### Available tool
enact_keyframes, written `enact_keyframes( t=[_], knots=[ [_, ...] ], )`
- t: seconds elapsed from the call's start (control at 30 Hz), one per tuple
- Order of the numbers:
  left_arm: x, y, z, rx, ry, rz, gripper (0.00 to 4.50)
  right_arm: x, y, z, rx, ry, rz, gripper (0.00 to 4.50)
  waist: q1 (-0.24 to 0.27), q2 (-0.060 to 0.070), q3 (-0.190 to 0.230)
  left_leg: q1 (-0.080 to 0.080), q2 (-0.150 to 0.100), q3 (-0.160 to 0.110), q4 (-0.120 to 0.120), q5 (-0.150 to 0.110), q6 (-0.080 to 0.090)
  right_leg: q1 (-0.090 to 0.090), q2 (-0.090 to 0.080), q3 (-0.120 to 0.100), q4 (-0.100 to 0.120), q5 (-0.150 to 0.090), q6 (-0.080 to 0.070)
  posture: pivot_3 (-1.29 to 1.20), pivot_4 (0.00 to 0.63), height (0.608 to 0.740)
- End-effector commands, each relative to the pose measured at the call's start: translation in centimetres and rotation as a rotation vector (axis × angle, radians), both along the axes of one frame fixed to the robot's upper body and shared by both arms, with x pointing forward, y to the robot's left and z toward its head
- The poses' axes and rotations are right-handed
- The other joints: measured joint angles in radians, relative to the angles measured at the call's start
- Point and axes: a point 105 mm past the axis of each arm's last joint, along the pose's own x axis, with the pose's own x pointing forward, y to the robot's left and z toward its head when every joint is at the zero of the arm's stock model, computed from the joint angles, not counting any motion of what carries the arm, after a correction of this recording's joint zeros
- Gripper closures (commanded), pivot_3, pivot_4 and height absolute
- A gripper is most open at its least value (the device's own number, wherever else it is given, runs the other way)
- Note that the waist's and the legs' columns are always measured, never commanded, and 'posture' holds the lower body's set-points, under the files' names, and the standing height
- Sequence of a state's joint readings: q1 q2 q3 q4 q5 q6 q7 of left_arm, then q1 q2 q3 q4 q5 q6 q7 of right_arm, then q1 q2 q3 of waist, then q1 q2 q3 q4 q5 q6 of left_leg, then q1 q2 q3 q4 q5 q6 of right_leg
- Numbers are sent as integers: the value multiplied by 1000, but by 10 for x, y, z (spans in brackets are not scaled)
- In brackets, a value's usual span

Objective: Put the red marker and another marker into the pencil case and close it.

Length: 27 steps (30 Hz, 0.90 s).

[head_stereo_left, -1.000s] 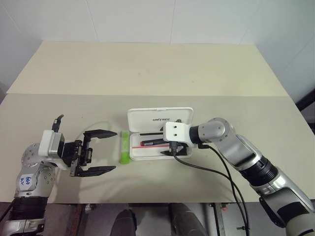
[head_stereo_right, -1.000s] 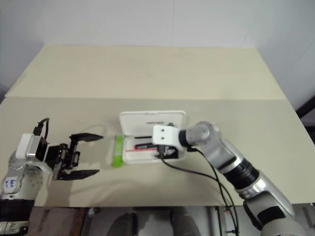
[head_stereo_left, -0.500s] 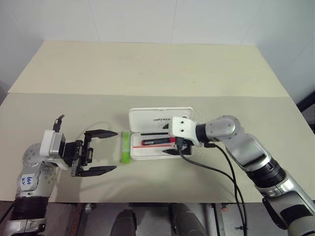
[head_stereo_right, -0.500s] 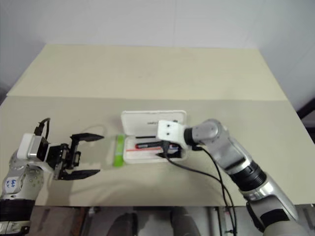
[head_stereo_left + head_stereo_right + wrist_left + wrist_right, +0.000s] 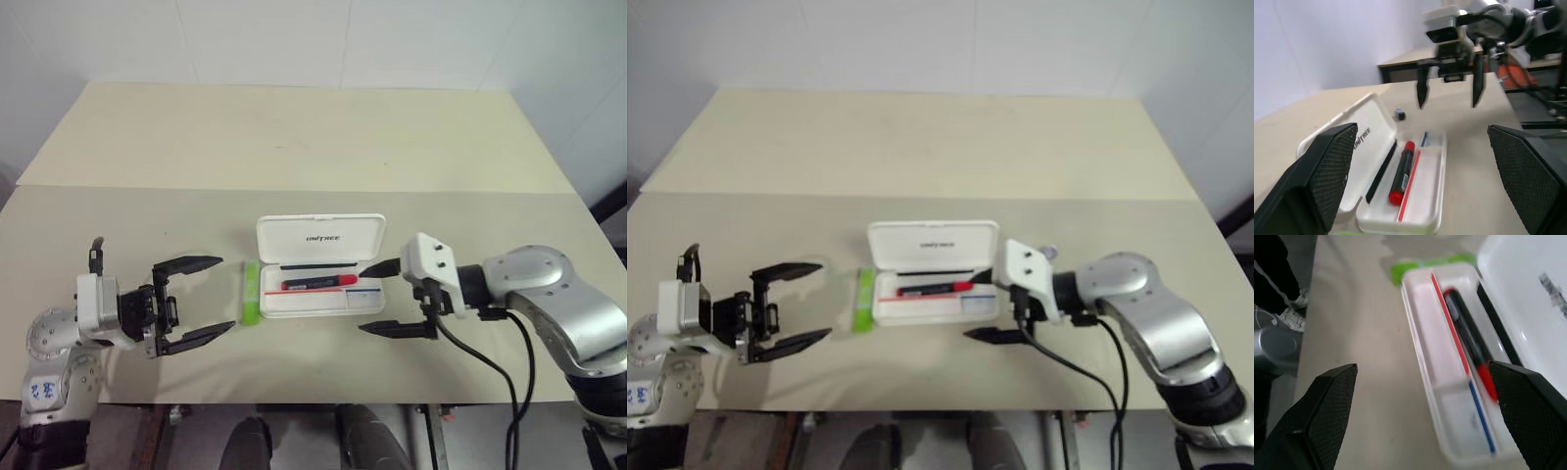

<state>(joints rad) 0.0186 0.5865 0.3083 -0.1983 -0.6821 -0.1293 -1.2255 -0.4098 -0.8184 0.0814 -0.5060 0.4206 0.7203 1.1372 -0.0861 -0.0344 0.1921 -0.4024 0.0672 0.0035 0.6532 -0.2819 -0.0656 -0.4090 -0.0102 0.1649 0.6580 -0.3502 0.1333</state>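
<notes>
The pencil case [image 5: 319, 279], one white hinged box, lies open at the middle of the worktop's [image 5: 294, 147] near half, its lid tilted up on the far side with small dark lettering across it. Nearest the camera are two end effectors, each with two black fingers. The left end effector [image 5: 194, 301] hovers to the left of the case with its fingers spread wide and nothing between them, pointing toward the case. The right end effector [image 5: 385, 299] hovers just off the case's right end, also spread wide and empty, one finger near the tray's right corner and the other over bare worktop in front of it.

Inside the tray lies one red marker [image 5: 318, 282], lengthwise, black barrel with its red cap toward the right. One red stripe and one blue stripe run along the tray floor beside it.

One lime-green highlighter [image 5: 252, 293] lies on the worktop just outside the case's left end, between the case and the left end effector, touching neither gripper.

One small dark bit [image 5: 1399, 115] sits on the worktop beyond the case's right end.
</notes>
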Motion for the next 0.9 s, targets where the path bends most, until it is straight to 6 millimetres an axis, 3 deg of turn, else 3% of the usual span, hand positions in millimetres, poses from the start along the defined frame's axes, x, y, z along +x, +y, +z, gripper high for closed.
enact_keyframes(
  t=[0.03, 0.17, 0.5, 0.7, 0.9],
  knots=[
    [-3, -3, 1, 9, -31, 119, 0, 1, -4, 10, 34, -69, -15, 10, 2, 0, 0, 0, 0, 0, 0, 0, 0, 0, 0, 0, 0, 0, 0, 0, 150, 740],
    [-6, -14, -12, 1, 11, 181, 0, -1, -2, 6, 41, -70, -21, 10, 4, 0, 0, 0, -1, 0, 1, 0, 0, 1, 0, 1, 0, 0, 1, 0, 150, 740],
    [4, -11, -39, -7, 137, 506, 0, 0, -4, 1, 37, -76, -41, 10, 4, 0, 0, 0, -1, 1, 5, 0, 0, 3, 0, 3, -2, 2, 4, 0, 150, 740],
    [-1, -30, -51, -58, 194, 538, 0, -1, -4, -1, 36, -75, -46, 10, 6, 0, 0, 0, -1, 1, 5, 0, 0, 3, 0, 3, -2, 3, 4, 0, 150, 740],
    [-3, -35, -64, -75, 245, 606, 0, -1, -4, -1, 38, -70, -52, 10, 6, 0, 0, 0, -2, 1, 5, 0, 0, 3, 0, 3, -2, 3, 4, 0, 150, 740]
  ],
)
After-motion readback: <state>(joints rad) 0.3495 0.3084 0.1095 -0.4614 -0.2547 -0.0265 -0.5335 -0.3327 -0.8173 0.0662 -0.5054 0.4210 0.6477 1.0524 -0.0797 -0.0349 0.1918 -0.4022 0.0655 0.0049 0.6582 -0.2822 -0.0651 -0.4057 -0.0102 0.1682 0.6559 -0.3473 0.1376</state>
